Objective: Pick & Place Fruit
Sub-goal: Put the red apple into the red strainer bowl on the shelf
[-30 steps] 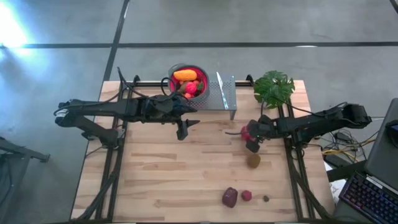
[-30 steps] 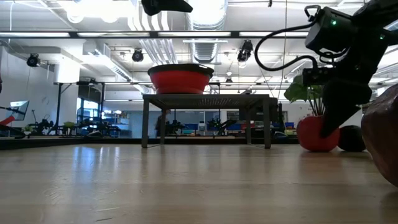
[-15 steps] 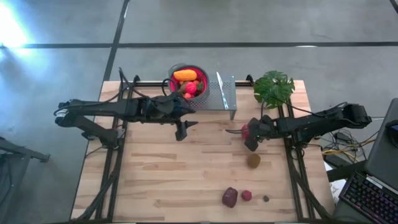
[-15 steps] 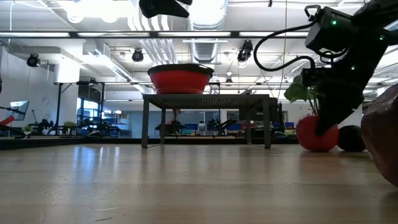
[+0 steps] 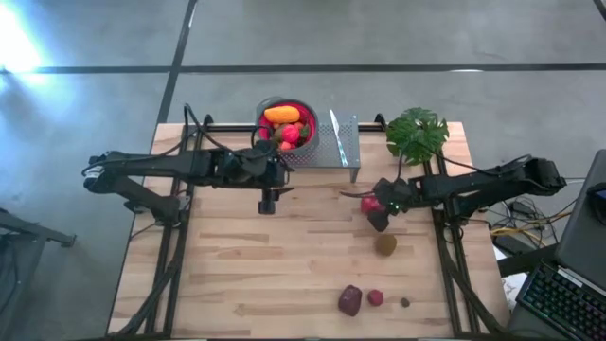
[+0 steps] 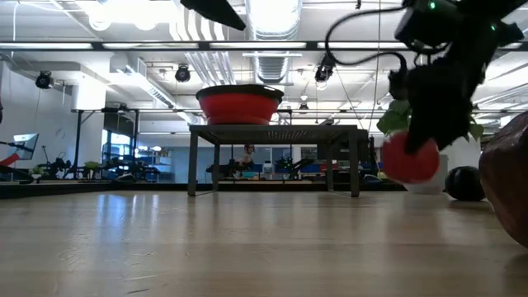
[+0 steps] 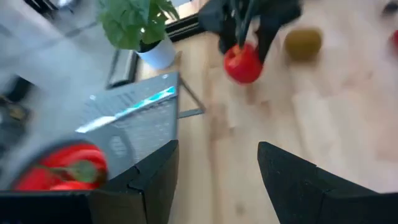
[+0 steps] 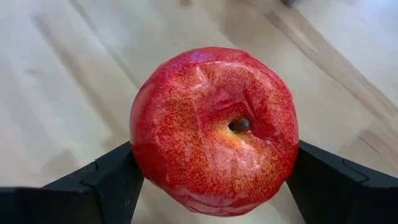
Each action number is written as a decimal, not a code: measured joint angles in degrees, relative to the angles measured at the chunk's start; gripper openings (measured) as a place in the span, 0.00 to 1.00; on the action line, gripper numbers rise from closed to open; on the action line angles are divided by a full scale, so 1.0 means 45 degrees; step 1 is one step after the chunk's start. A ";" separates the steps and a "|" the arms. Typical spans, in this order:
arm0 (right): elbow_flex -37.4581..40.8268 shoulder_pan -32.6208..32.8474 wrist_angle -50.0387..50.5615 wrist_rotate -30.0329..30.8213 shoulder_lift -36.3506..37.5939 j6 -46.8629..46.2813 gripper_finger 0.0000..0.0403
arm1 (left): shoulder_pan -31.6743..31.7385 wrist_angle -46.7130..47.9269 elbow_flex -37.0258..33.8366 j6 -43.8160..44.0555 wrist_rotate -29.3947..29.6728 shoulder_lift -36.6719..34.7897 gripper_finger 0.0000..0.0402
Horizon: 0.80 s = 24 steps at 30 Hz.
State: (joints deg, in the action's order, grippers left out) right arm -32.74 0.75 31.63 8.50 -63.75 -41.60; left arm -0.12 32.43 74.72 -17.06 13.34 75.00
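One red apple (image 8: 213, 130) is now hanging clear of the bench (image 5: 237, 275) in your right claw (image 5: 378, 214), where half a second ago it was sitting on the wood, so the pick is looking done and the carry to the red bowl (image 5: 287, 123) is what you are facing next. It is looking glossy, round and speckled, its stem dimple showing, fingers clamped on both sides. Your left claw (image 5: 266, 201) is hovering near the bowl with fingers apart, holding nothing.

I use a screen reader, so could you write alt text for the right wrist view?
A red apple, stem dimple facing the camera, fills the frame, clamped between the right gripper's two dark fingers above the blurred light wooden table. Nothing else can be made out.
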 joint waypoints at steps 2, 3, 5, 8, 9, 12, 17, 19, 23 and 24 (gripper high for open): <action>-0.0477 0.0029 0.0149 -0.0289 0.0000 0.0242 0.80 | 0.0000 0.0207 -0.0006 -0.0924 0.0436 0.0007 0.56; -0.0765 0.0034 0.0259 -0.0391 0.0000 0.0329 0.80 | 0.0000 0.0447 -0.0018 -0.1109 0.0667 0.0015 0.56; -0.1323 0.0079 0.0481 -0.0555 0.0000 0.0493 0.81 | 0.0000 0.1129 -0.0039 -0.1580 0.1206 0.0021 0.56; -0.2227 0.0319 0.0921 -0.0654 0.0000 0.1105 0.82 | 0.0010 0.1400 -0.0175 -0.2667 0.1482 0.0138 0.56; -0.2523 0.0440 0.0993 -0.0674 0.0002 0.1302 0.82 | 0.0010 0.1474 -0.0313 -0.2788 0.1482 0.0146 0.56; -0.3280 0.0849 0.1051 -0.0668 0.0005 0.1845 0.81 | 0.0005 0.1025 -0.0788 -0.2836 0.1469 0.0153 0.56; -0.4348 0.1760 0.1012 0.0037 0.0005 0.3045 0.80 | 0.0010 0.0739 -0.1379 -0.1198 0.1447 0.0155 0.56; -0.4657 0.2067 0.0998 0.0594 0.0005 0.3573 0.81 | 0.0007 0.0370 -0.1749 -0.0280 0.1402 0.0155 0.56; -0.4941 0.2493 0.0664 0.1601 -0.0005 0.4621 0.83 | 0.0010 -0.2092 -0.2835 0.0922 0.0386 0.0156 0.56; -0.4948 0.2559 0.0479 0.1817 -0.0005 0.4902 0.83 | 0.0010 -0.3180 -0.3222 0.1174 -0.0161 0.0175 0.56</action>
State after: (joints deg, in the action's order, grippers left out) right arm -55.00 12.27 33.78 16.68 -63.77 -19.54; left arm -0.08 18.12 60.22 -11.77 12.62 75.79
